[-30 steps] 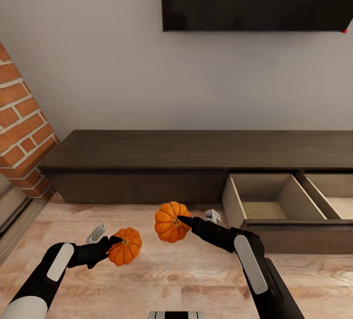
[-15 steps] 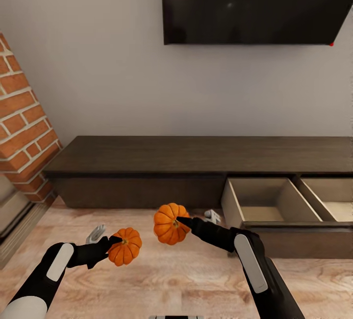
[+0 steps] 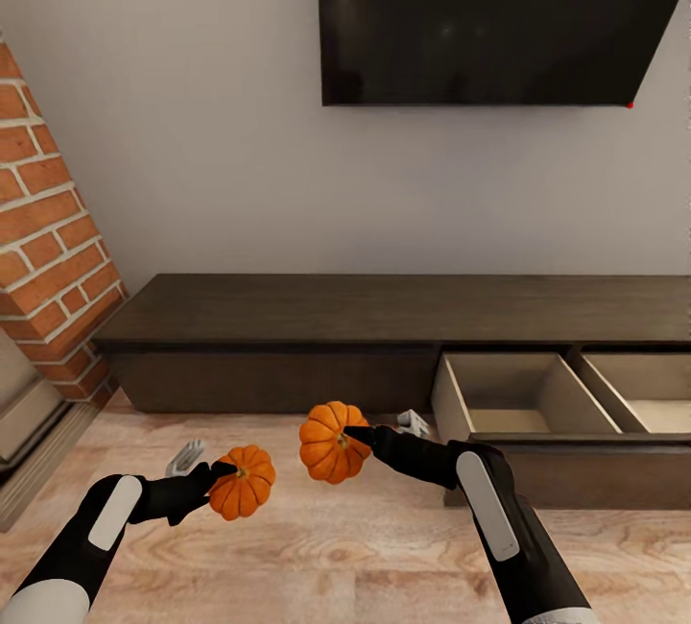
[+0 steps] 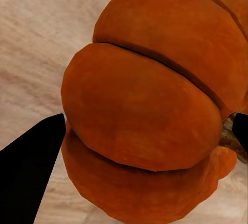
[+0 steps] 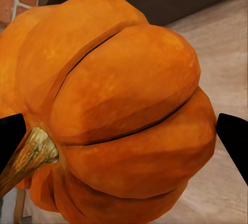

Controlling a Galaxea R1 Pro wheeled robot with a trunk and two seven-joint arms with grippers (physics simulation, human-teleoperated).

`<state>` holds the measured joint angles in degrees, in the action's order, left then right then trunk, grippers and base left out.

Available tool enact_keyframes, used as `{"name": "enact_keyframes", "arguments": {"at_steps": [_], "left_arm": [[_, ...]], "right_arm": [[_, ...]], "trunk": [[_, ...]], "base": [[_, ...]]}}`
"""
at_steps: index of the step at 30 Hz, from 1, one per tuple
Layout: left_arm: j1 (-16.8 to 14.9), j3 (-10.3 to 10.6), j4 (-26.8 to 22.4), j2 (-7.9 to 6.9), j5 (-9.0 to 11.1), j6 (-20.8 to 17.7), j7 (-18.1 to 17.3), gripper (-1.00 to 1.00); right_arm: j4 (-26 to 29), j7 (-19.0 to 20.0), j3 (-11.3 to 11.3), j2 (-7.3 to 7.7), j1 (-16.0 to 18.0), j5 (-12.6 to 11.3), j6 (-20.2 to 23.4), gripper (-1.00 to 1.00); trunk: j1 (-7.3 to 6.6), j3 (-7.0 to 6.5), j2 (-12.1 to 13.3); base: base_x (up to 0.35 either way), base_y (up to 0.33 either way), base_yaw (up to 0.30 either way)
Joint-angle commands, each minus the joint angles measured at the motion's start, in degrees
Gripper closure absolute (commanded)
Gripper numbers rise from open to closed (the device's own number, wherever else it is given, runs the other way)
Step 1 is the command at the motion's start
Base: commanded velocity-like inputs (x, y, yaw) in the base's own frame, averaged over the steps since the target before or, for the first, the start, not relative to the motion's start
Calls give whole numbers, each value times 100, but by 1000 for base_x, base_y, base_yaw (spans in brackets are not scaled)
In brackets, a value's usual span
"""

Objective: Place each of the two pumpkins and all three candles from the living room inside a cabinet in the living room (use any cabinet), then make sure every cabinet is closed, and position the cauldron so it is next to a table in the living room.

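cabinet [image 3: 384, 302]: dark matt wood | drawer [image 3: 513, 394]: pale wood inside | floor [image 3: 317, 547]: light wood grain

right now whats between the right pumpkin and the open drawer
In the head view, bare wood floor and a small grey object lie between the right gripper's pumpkin and the open drawer.

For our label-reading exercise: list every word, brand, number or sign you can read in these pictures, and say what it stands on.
None: no readable text in any view.
The dark wall screen is blank.
The cabinet, both pumpkins and the brick wall carry no lettering.
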<state>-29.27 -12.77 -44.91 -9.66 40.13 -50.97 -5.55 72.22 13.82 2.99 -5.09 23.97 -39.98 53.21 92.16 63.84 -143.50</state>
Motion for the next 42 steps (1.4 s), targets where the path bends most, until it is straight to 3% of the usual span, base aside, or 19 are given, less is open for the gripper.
{"name": "enact_keyframes", "arguments": {"at_steps": [1,9,19,23,26,34,42], "left_arm": [[0,2,0,0,3,-4,1,100],[0,-6,0,-98,14,-17,-5,100],[0,-14,0,-102,14,-9,-8,100],[0,-117,0,-101,11,-9,-3,100],[0,-152,0,-105,2,-3,8,100],[0,-159,9,-104,3,1,11,100],[0,-350,8,-254,6,-181,2,100]], "right_arm": [[-9,1,0,-7,4,-19,-1,100],[-85,-2,-24,33,13,-41,-9,100],[-249,22,-165,69,20,-45,12,100],[-371,24,-182,69,25,-45,3,100],[-503,24,-342,69,28,-45,4,100],[-826,27,-474,74,104,-36,-35,100],[-859,32,-518,65,125,-44,-30,100]], "trunk": [[-2,-13,2],[-23,-115,12],[-49,-242,26],[-137,-276,186],[-203,-302,306],[-378,-370,627],[-554,-438,948]], "base": [[0,0,0],[-8,0,0],[-80,0,0],[-2,0,0],[0,0,0],[0,0,0],[0,0,0]]}}
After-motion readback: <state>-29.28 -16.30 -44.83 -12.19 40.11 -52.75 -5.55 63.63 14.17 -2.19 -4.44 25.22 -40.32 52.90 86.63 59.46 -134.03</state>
